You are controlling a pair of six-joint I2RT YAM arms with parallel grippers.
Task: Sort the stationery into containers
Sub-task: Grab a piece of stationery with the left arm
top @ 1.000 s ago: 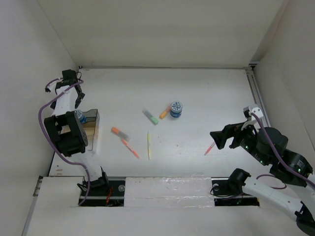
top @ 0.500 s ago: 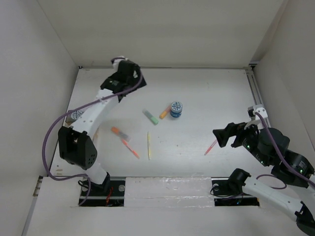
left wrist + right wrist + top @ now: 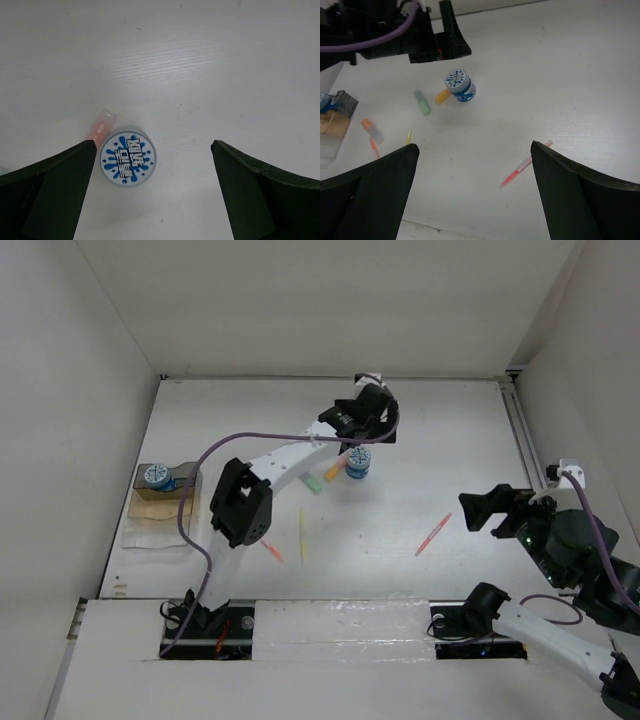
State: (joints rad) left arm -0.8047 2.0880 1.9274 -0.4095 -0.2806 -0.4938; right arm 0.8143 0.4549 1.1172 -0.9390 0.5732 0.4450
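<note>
While your left gripper (image 3: 153, 145) hangs spread wide and empty above the blue-and-white cylinder (image 3: 128, 158), note that the cylinder sits off-centre, close to one finger and well apart from the other. Drop straight down from here and that near finger could land on the lid's rim, tipping the cylinder so that it rolls. Shift sideways first, I would judge.

Watch the orange highlighter (image 3: 101, 125) too: it lies just beside the cylinder, perhaps touching it. A closing finger may trap its end or shove it across the table (image 3: 450, 440).

The carry to the divided tray (image 3: 160, 525) is long, crossing above the green highlighter (image 3: 311, 480). A weak pinch on a round wall could let go along the way. The tray's far compartment already holds a second cylinder (image 3: 156, 477), so a careless set-down might strike it or nudge the light tray.

For room, you have bare table on the cylinder's far and right sides. The back wall (image 3: 330, 310) stands beyond it, not close. The yellow pen (image 3: 302, 535) lies nearer you, clear of the grasp. Your right gripper (image 3: 475, 146) waits released and empty, well apart, with the pink pen (image 3: 525, 170) below it.
</note>
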